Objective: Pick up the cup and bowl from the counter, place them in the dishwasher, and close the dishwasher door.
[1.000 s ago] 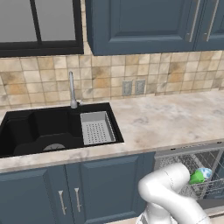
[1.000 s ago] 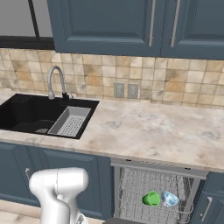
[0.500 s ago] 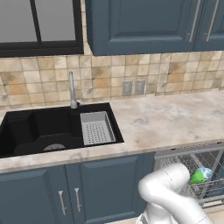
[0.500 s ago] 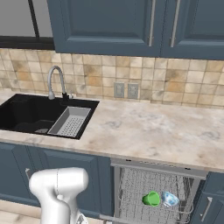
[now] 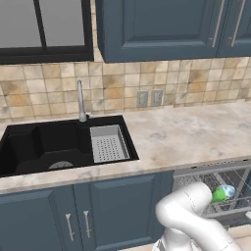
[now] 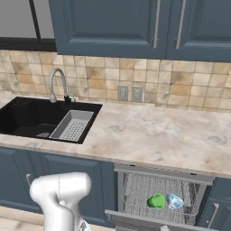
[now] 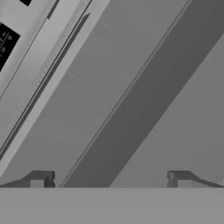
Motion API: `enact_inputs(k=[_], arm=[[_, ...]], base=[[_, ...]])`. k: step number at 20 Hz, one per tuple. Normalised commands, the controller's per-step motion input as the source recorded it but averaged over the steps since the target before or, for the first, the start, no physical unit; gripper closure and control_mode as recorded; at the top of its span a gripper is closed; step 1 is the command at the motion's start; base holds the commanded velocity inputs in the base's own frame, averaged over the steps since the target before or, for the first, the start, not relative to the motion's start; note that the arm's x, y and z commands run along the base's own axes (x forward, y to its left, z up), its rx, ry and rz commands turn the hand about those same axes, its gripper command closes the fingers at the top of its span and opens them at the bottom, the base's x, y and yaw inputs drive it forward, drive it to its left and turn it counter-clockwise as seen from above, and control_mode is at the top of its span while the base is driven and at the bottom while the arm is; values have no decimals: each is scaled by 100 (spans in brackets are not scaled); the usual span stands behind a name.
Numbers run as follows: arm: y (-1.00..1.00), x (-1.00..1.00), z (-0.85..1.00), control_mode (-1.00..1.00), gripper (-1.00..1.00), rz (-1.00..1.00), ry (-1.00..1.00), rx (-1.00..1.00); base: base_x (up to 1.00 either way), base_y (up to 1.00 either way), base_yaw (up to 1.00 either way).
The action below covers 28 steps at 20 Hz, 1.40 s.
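Observation:
The green cup (image 6: 157,201) and the pale blue-white bowl (image 6: 174,201) sit side by side in the wire rack of the open dishwasher (image 6: 135,189), the bowl to the cup's right. From the left base view the cup (image 5: 219,195) and bowl (image 5: 228,190) peek out behind my white arm. The counter (image 6: 149,135) above them is bare stone. My gripper (image 7: 110,179) is open, its fingertips (image 7: 41,179) far apart with nothing between them. It hangs close over the flat grey dishwasher door (image 7: 131,109), which runs diagonally across the hand view.
A black double sink (image 5: 54,144) with a grey strainer tray (image 5: 109,143) and a faucet (image 5: 81,103) is set in the counter's left part. Blue cabinet doors (image 5: 73,220) stand below it, and blue wall cabinets (image 6: 135,25) hang above.

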Motion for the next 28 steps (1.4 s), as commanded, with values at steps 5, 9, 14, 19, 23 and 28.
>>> enact_inputs(k=[5, 9, 14, 19, 23, 28], arm=[[0, 66, -40, -100, -100, 4, -10, -1], [0, 72, -41, -100, -100, 5, -10, -2], [0, 73, -41, -100, -100, 5, -11, -3], [0, 65, -44, -100, -100, 4, -12, -2], [0, 66, -49, -100, -100, 4, -12, 0], [-1, 63, -56, -100, -100, 5, -14, 0]], base=[[0, 0, 0], [0, 0, 0], [0, 0, 0], [0, 0, 0], [0, 0, 0], [0, 0, 0]])
